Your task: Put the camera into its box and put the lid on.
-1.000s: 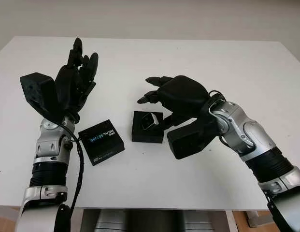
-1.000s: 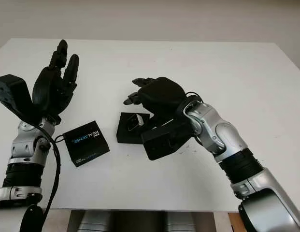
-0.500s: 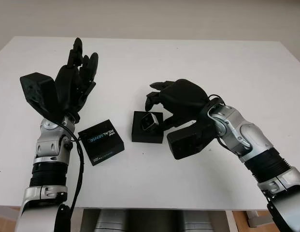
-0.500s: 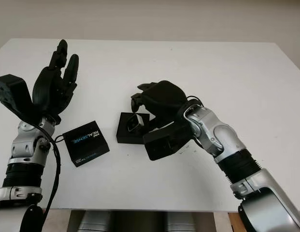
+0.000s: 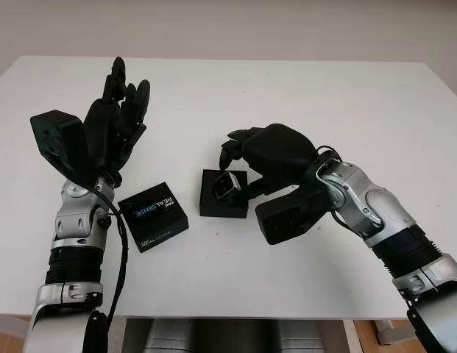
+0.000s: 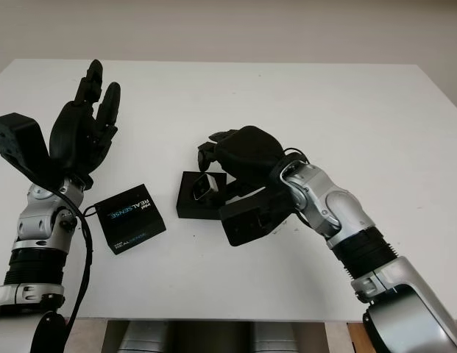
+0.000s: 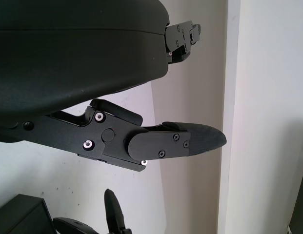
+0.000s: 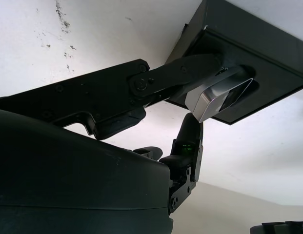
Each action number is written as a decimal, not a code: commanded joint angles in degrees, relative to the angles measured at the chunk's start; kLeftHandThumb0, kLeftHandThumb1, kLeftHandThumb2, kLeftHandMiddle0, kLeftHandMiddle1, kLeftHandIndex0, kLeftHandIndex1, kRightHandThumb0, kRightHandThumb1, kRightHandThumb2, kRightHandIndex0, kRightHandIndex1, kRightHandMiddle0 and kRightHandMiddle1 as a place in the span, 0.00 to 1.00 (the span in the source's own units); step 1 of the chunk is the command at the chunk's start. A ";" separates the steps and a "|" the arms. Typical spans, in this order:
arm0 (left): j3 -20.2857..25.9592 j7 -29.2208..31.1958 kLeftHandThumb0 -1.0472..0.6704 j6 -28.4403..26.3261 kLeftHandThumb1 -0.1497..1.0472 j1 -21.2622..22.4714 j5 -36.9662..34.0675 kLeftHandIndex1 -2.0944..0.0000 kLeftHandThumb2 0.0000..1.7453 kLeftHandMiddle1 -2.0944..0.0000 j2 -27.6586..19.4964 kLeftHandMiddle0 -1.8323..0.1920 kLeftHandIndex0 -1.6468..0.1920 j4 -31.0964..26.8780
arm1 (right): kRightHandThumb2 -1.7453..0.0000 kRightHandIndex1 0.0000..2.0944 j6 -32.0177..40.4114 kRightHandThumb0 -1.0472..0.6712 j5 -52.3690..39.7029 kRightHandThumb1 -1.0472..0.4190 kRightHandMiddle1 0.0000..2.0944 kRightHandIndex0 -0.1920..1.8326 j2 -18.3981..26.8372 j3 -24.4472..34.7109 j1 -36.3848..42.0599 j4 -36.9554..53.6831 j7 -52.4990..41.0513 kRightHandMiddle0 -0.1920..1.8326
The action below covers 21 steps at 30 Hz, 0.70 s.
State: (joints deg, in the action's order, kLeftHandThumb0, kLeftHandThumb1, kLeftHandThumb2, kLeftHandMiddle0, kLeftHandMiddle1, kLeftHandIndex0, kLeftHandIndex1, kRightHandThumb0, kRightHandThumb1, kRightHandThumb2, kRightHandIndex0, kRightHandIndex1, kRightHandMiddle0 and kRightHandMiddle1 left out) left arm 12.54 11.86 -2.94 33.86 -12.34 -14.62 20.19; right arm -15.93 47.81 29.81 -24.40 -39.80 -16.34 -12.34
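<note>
The small silver camera (image 5: 227, 184) stands tilted in the open black box (image 5: 223, 204) at mid table, one end sticking up out of it. My right hand (image 5: 236, 170) is curled over the box from the right. In the right wrist view one finger (image 8: 176, 77) lies along the camera (image 8: 217, 96) and another fingertip (image 8: 191, 132) touches its lower end, with the box (image 8: 261, 68) beneath. The black lid (image 5: 153, 216), printed REALSENSE, lies flat to the left of the box. My left hand (image 5: 116, 116) is raised, open, above and left of the lid.
The white table (image 5: 302, 88) has bare room behind and to the right of the box. Its front edge runs on the near side of the lid, beneath my forearms. A grey wall stands beyond the far edge.
My right hand has come down and curled in from above the box until its fingers touch the camera. The camera, box, lid and left hand stay where they were.
</note>
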 commanded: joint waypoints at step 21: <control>-0.22 -0.12 0.25 0.25 1.00 -0.22 0.09 0.98 0.24 0.97 0.19 1.00 1.00 -1.35 | 0.97 0.03 -2.07 0.24 1.03 0.06 0.54 0.29 0.10 -0.80 0.72 0.58 2.15 0.26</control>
State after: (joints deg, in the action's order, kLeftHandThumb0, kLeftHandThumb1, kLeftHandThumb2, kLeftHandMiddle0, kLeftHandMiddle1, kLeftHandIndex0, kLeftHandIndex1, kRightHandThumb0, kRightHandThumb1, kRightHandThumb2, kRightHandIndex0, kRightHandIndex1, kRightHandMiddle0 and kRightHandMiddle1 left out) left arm 12.53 11.90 -2.80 33.72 -12.37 -14.53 20.17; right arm -18.22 48.39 29.80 -24.85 -38.68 -15.25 -9.83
